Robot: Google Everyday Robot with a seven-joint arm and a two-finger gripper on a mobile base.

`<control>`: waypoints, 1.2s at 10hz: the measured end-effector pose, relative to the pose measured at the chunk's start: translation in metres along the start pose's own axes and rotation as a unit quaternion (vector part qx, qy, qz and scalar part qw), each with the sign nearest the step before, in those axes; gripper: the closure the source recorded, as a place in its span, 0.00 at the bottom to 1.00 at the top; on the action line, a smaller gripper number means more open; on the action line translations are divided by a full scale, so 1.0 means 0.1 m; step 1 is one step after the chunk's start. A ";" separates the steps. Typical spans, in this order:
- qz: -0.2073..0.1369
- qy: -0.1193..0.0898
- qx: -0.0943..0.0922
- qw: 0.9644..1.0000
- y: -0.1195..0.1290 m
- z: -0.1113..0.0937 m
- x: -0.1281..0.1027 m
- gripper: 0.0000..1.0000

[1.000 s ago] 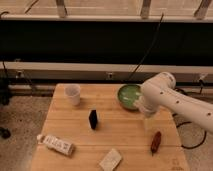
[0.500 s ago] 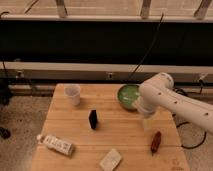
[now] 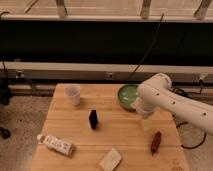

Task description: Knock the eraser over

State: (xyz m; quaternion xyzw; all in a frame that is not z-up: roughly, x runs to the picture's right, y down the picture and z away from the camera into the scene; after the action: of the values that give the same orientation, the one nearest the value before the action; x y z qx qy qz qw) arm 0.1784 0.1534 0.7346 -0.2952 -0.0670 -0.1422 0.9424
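Camera view: small black rectangular eraser [image 3: 93, 119] stands upright mid wooden table [image 3: 122, 137], apart from gripper [image 3: 146, 120], which you see off to its right. Gripper hangs under white arm [image 3: 165, 97] beside round green bowl [image 3: 126, 94]; you cannot tell its state or hold. White plastic cup [image 3: 73, 94] up-left of eraser; contents of cup and bowl unclear.

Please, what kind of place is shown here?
Probably a robot test area in a lab: a wooden table on a speckled floor, cables along a dark wall, and a white robot arm whose gripper hangs over the table near the green bowl.
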 end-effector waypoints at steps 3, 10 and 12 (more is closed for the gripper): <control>-0.005 -0.001 -0.001 1.000 -0.01 0.03 -0.04 0.35; -0.023 -0.004 -0.004 1.000 -0.03 0.11 -0.15 0.73; -0.027 -0.006 -0.005 1.000 -0.04 0.13 -0.18 0.92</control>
State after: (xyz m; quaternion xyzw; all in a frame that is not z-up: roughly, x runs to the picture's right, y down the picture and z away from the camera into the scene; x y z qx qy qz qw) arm 0.1593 0.1623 0.7435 -0.2988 -0.0795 -0.1665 0.9363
